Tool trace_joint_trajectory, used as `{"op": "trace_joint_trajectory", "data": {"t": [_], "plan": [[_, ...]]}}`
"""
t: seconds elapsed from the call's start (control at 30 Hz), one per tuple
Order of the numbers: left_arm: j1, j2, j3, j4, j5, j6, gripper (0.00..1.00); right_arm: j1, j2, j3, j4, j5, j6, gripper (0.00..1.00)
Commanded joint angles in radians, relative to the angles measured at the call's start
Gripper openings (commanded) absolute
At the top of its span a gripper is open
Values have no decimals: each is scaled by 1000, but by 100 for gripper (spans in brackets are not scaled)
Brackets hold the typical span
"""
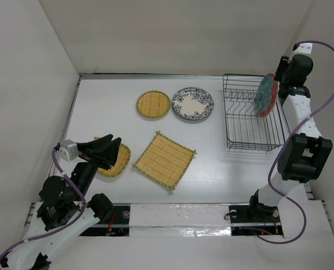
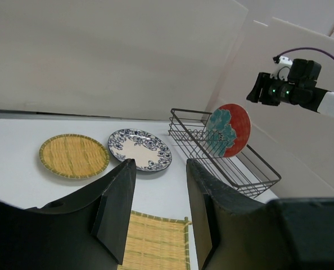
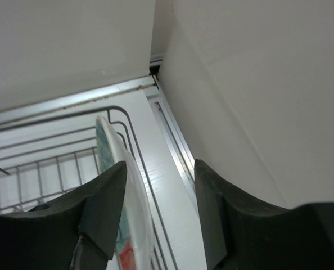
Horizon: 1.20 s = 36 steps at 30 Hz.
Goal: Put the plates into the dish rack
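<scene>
The teal-patterned red-edged plate (image 1: pixel 265 95) stands on edge at the far right end of the black wire dish rack (image 1: pixel 251 135). My right gripper (image 1: pixel 278 76) is open above it. In the right wrist view the plate's rim (image 3: pixel 108 157) runs beside the left finger, and the gripper (image 3: pixel 160 164) does not clamp it. My left gripper (image 1: pixel 114 139) is open and empty above one bamboo disc (image 1: pixel 117 163). The other bamboo disc (image 1: pixel 153 104) and the white-and-blue floral plate (image 1: pixel 193 103) lie flat at the back. The square woven mat (image 1: pixel 165 160) lies mid-table.
White walls enclose the table on the left, back and right. The right wall is close to the rack's right side (image 3: pixel 156 185). In the left wrist view the gripper (image 2: pixel 161 164) looks over the mat (image 2: pixel 156 242), the floral plate (image 2: pixel 140 149), a disc (image 2: pixel 73 155) and the rack (image 2: pixel 240 169).
</scene>
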Motion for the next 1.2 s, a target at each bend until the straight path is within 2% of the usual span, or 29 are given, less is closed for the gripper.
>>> {"op": "trace_joint_trajectory", "data": {"t": [0.0, 0.07, 0.1, 0.13, 0.2, 0.23, 0.27, 0.33, 0.37, 0.43, 0.5, 0.53, 0.6, 0.7, 0.73, 0.8, 0.87, 0.93, 0.97, 1.0, 1.03, 1.07, 1.13, 1.17], "plan": [[4, 2, -1, 41, -3, -4, 38, 38, -117, 107, -3, 17, 130, 58], [4, 3, -1, 40, -7, -4, 38, 109, -148, 109, -36, 23, 228, 55], [4, 3, -1, 40, -12, -4, 38, 143, -180, 98, -45, 30, 257, 48], [4, 3, -1, 40, -17, -5, 37, 216, -200, 80, -43, 31, 320, 30], [4, 3, 0, 37, -37, -11, 31, 306, -258, -22, -21, 38, 385, 3], [4, 0, 0, 37, -40, -16, 24, 409, -275, -112, 25, 87, 446, 0], [4, 3, 0, 37, -41, -17, 19, 465, -289, -113, 50, 112, 474, 0], [4, 5, 2, 37, -49, -22, 7, 576, -298, -230, 134, 184, 580, 0], [4, 8, 2, 38, -52, -27, 0, 622, -292, -266, 135, 257, 581, 0], [4, 12, 5, 34, -54, -33, 0, 737, -245, -352, 237, 312, 798, 0], [4, 15, 8, 27, -52, -39, 0, 800, -182, -356, 222, 383, 914, 0], [4, 17, 9, 24, -58, -40, 0, 812, -147, -318, 167, 382, 998, 0], [4, 20, 15, 14, -66, -48, 0, 837, -47, -272, 112, 383, 1049, 0], [4, 28, 26, -3, -77, -53, 0, 889, 43, -187, 0, 455, 1120, 0], [4, 32, 29, -8, -84, -57, 0, 918, 62, -170, -69, 487, 1194, 0], [4, 37, 34, -20, -90, -62, 6, 935, 94, -146, -91, 527, 1222, 0], [4, 54, 42, -37, -110, -74, 17, 944, 105, -153, -112, 549, 1326, 0], [4, 63, 48, -46, -106, -80, 23, 944, 134, -156, -161, 543, 1455, 0], [4, 69, 49, -45, -103, -83, 31, 944, 146, -153, -190, 540, 1504, 0], [4, 72, 48, -48, -100, -85, 36, 944, 160, -149, -213, 529, 1552, 7], [4, 78, 49, -49, -92, -88, 40, 944, 183, -155, -217, 517, 1610, 27], [4, 83, 49, -51, -87, -91, 46, 944, 192, -158, -223, 517, 1644, 38], [4, 91, 52, -54, -80, -94, 50, 944, 214, -161, -249, 524, 1751, 60], [4, 97, 54, -57, -80, -96, 53, 944, 234, -161, -257, 524, 1785, 64]]}}
